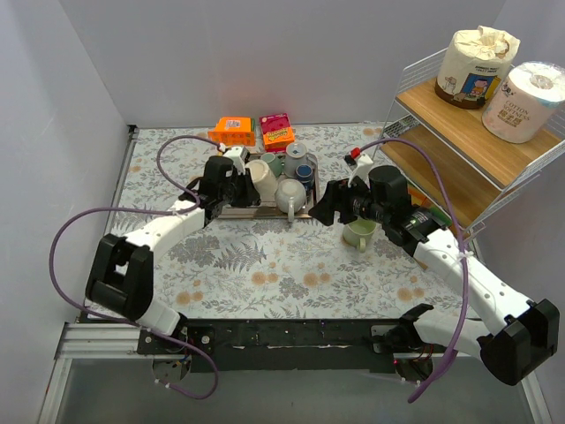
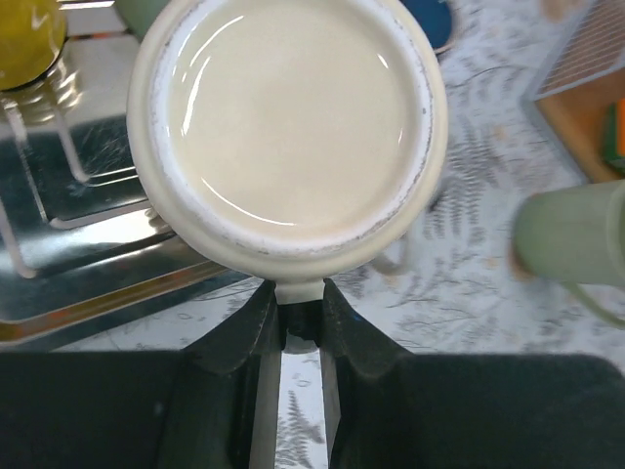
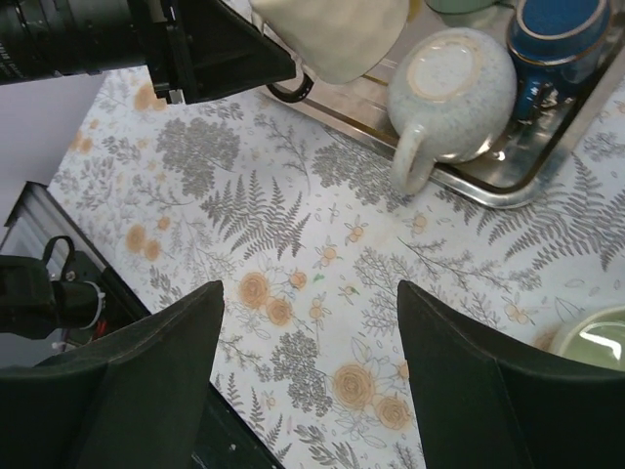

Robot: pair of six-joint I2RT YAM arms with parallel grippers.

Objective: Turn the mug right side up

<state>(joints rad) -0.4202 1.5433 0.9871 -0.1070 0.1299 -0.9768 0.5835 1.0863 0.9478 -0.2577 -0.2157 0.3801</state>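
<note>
Your cream mug [image 2: 288, 127] is at the near edge of the metal tray [image 2: 88, 283], tipped so its glazed base faces the left wrist camera. I judge the turn begun but not finished: you have to rotate it mouth-up and set it down. Your left tool [image 2: 301, 318] is pinched tight on the mug's handle [image 2: 301, 293]. Your right tool [image 3: 311, 303] stands wide open over the desk [image 3: 293, 225], holding nothing

gripper [image 2: 301, 315]: pinching cream mug [image 2: 288, 127] handle; mug base faces camera | metal tray [image 2: 93, 269]: left | green mug [image 2: 571, 239]: right
</note>
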